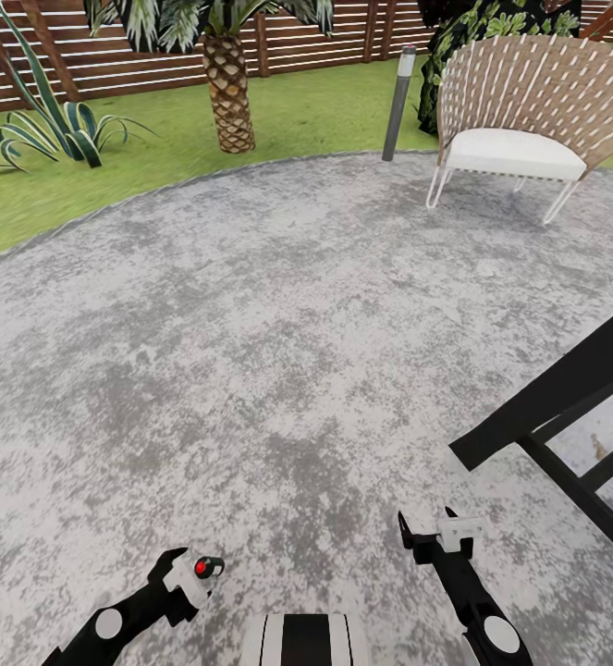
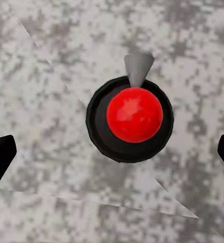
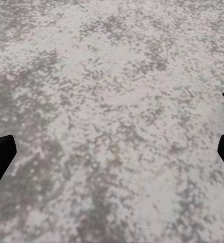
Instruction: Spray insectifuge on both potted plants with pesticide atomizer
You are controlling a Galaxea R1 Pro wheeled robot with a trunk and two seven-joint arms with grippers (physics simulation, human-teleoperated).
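The pesticide atomizer point(image 1: 207, 566) is small and dark with a red top, and it sits at the tip of my left gripper point(image 1: 202, 570), on the patio. The left wrist view looks down on the atomizer point(image 2: 135, 114): a red dome in a black ring with a grey nozzle, between the open dark fingers point(image 2: 0, 159) of the left gripper point(image 2: 112, 158). My right gripper point(image 1: 426, 520) hangs open over bare paving, as the right wrist view of it point(image 3: 112, 158) also shows. One potted plant point(image 1: 55, 131), a low rosette of pointed green leaves, stands on the lawn far ahead to the left.
The round grey patio point(image 1: 278, 305) stretches ahead to the lawn. A palm trunk point(image 1: 228, 92) and a grey bollard lamp point(image 1: 398, 102) stand at its far edge. A wicker chair point(image 1: 528, 111) is at the far right, and a black table frame point(image 1: 565, 398) is close on my right. A slatted fence point(image 1: 324, 37) closes the back.
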